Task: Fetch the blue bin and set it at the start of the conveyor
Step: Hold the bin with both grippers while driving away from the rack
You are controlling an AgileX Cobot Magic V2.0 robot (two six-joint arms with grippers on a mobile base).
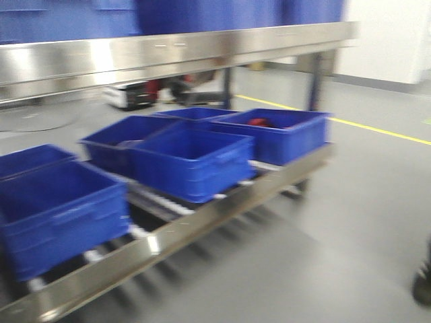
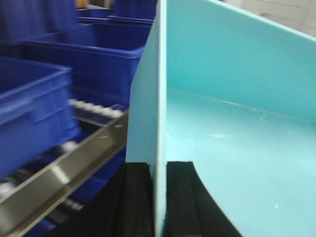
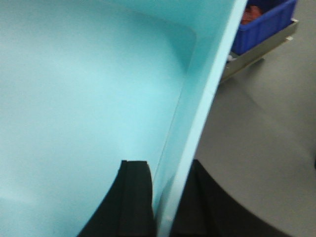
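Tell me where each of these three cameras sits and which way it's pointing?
Front view: on the robot's body, facing forward at dark blue bins on a steel rack; no arm shows.
Left wrist view: on the left arm, looking along the black left jaws, clamped on a wall of the pale cyan bin.
Right wrist view: on the right arm, looking along the right jaws, clamped on a wall of the same bin; grey floor beyond.
Shared: both wrist views show the pale cyan bin; the front view does not.
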